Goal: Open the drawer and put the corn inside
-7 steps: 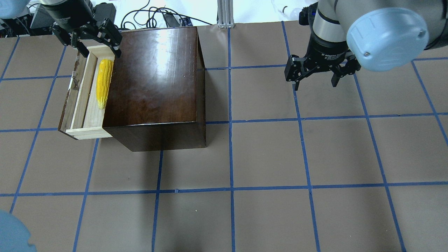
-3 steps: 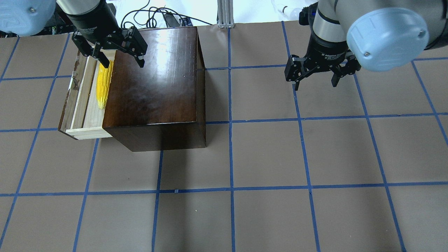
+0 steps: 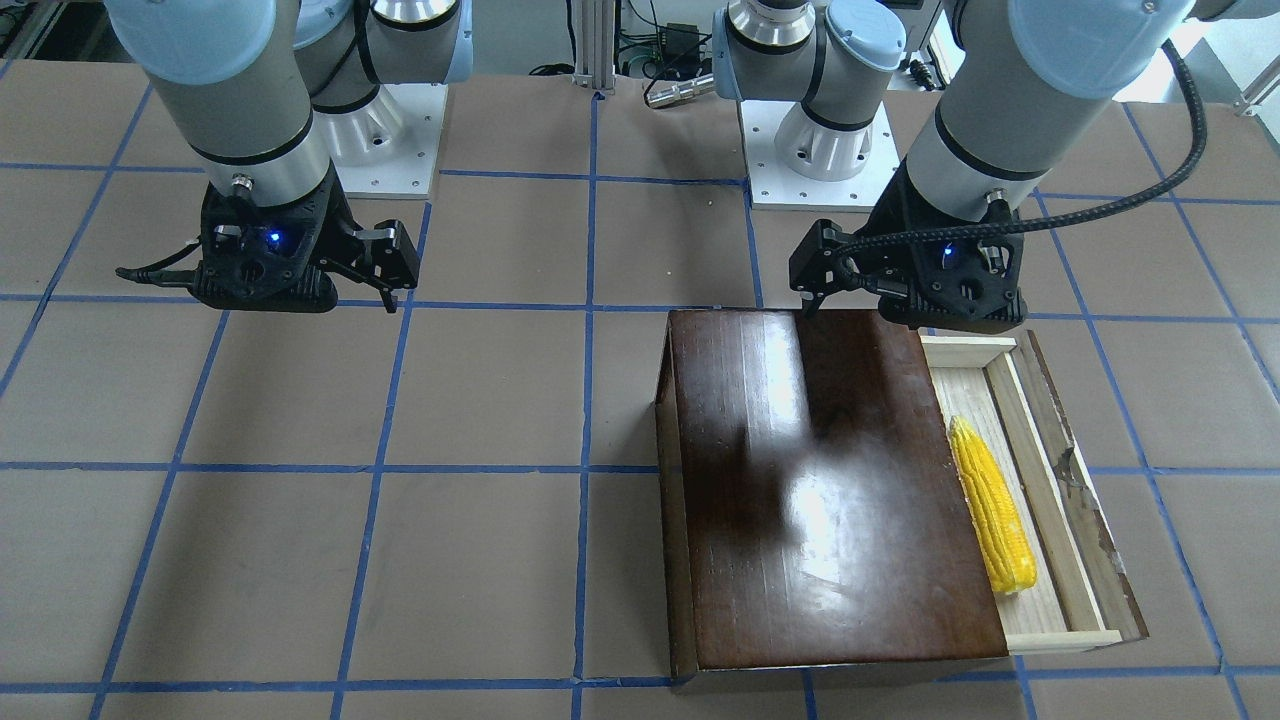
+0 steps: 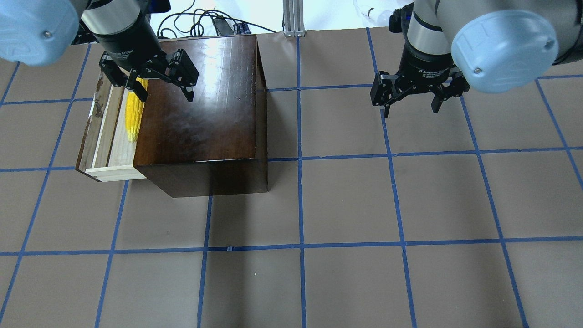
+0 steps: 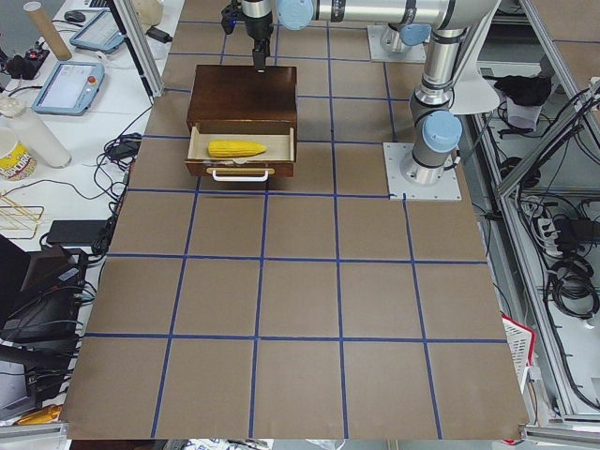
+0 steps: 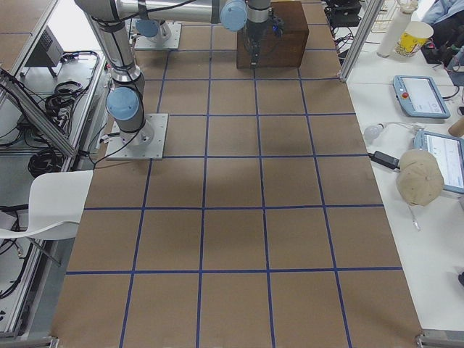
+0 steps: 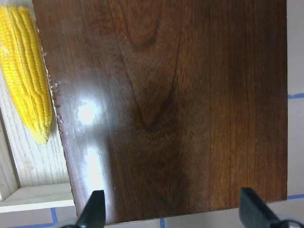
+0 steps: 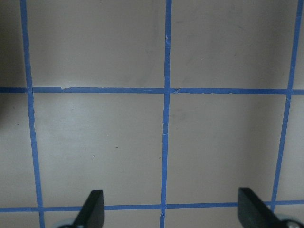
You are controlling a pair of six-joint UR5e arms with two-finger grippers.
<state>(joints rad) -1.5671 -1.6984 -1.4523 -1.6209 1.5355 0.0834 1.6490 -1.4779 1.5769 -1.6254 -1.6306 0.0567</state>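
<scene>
Overhead exterior: the left gripper [image 4: 166, 92] hangs above the far left corner of the dark box [image 4: 205, 114]. Its fingers are spread wide with nothing between them, both over the box top. The drawer [image 4: 101, 136] is pulled out from the box's left side. The corn lies lengthwise on its pale floor, close along the box, pointed tip toward the robot. It may touch the box edge, though the overhanging top makes that hard to tell. The right gripper [image 4: 410, 108] is also splayed and empty, above the bare table [image 4: 346, 200], well apart from the box.

Exterior front-facing: the drawer stands out on the view's right. The whole cob is visible inside it, between the box and the drawer's inner rail.

Exterior left: the drawer opens toward the camera and shows a pale handle [image 5: 234, 173] on its dark front panel. The corn lies across the tray.

Exterior right: the box is small and far, and it hides the drawer and the corn.

Left wrist-mounted: two fingertips sit far apart over the glossy box top, with the corn at the upper left on the drawer floor.

Right wrist-mounted: the fingertips are parted over blue tape lines [image 8: 166, 118] on the table.
</scene>
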